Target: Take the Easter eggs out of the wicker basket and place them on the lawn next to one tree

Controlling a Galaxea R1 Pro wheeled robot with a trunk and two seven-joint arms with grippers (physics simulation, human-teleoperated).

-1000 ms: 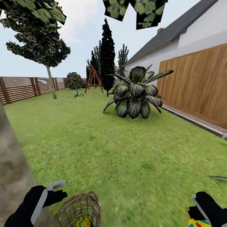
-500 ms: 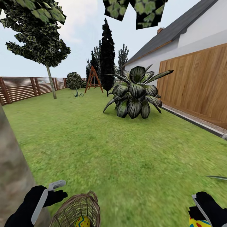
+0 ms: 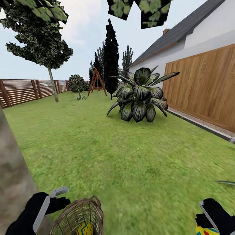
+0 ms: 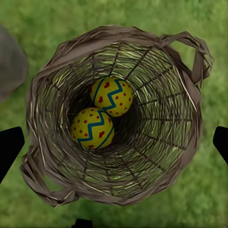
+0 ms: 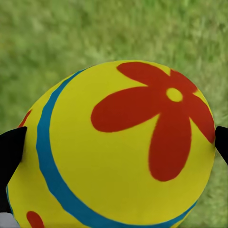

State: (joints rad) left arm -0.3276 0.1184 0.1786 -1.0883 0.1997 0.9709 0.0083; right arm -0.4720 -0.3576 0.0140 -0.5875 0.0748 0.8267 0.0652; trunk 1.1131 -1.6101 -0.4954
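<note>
R gripper (image 5: 114, 142) clamps smooth round flower egg (image 5: 118, 147); woven wicker basket (image 4: 185, 142) holds 2

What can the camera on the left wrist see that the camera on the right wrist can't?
The left wrist view looks straight down into the wicker basket, where two Easter eggs with zigzag stripes and red dots lie touching at the bottom, and a grey trunk edges in. The right wrist view has a close-up of a third egg, painted with a red flower, between the right gripper's fingers. Both show the green lawn beneath.
</note>
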